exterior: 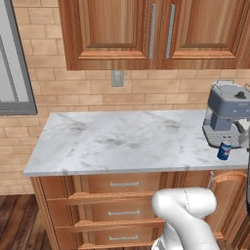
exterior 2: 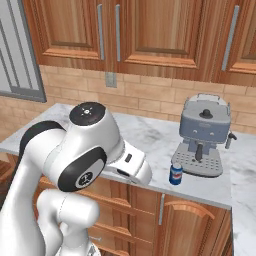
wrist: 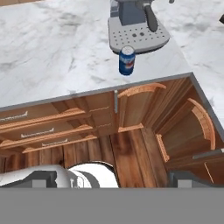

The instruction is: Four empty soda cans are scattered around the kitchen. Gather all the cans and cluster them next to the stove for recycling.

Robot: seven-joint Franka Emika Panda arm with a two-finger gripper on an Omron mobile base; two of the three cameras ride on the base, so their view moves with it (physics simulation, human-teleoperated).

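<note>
One small blue cylindrical soda can (exterior: 224, 151) stands upright on the white-grey marble counter (exterior: 122, 139), near the front edge, just in front of the drip tray of one grey boxy espresso machine (exterior: 226, 114); whether can and tray touch is hard to tell. In the left base view the can sits at about 4 o'clock from the counter's middle; in the right base view the same can (exterior 2: 176, 174) lies at 7 o'clock from the machine (exterior 2: 203, 135); in the hand view it (wrist: 126, 61) stands at 12 o'clock, upper centre, with the machine's perforated tray at its 1 o'clock. Below the counter run three reddish wooden drawer fronts (exterior: 124, 213) with silver handles. The two-finger gripper (wrist: 113, 177) hangs over the wood floor, well apart from the can, its fingers spread wide with nothing between them
</note>
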